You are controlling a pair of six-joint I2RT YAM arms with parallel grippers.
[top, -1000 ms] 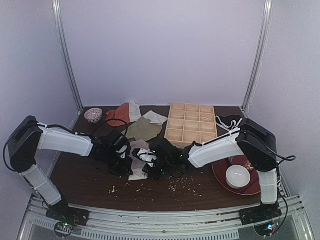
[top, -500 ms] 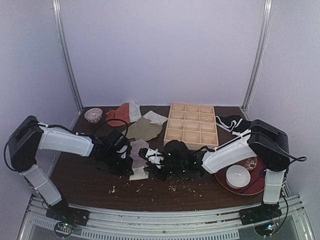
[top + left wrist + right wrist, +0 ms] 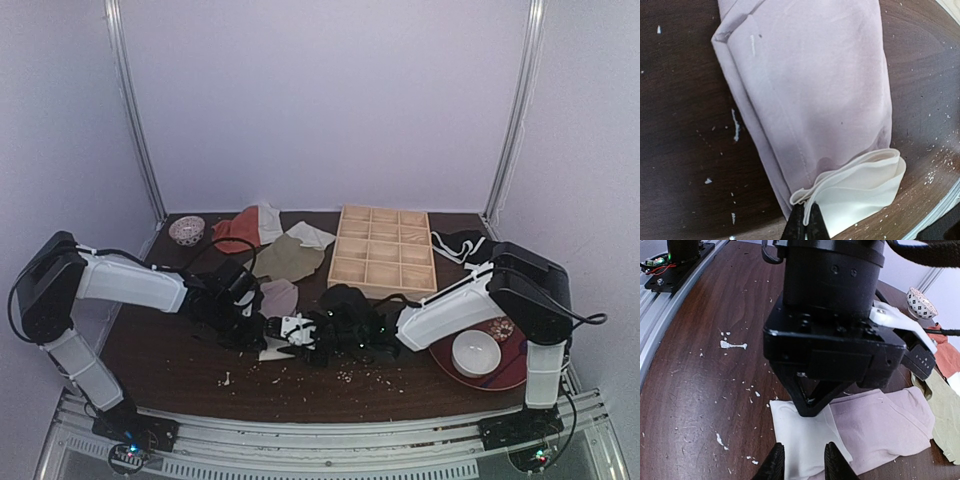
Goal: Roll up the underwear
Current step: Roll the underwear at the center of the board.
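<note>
The underwear lies folded flat on the dark table, mauve-pink with a white waistband at its near end. My left gripper is shut on the waistband's folded corner. In the right wrist view the left gripper stands on the waistband, with the pink fabric to the right. My right gripper is open, its fingers astride the waistband's near part, just above it. From the top, the underwear lies between the left gripper and the right gripper.
A wooden compartment box stands at the back. An olive-green cloth, an orange-red and white cloth and a small patterned bowl lie behind. A red plate with a white bowl sits right. Crumbs dot the table.
My right gripper drew back to the right, then came left and nearer onto the waistband. The pink fabric now lies uncovered behind the grippers. My left gripper has barely moved.
</note>
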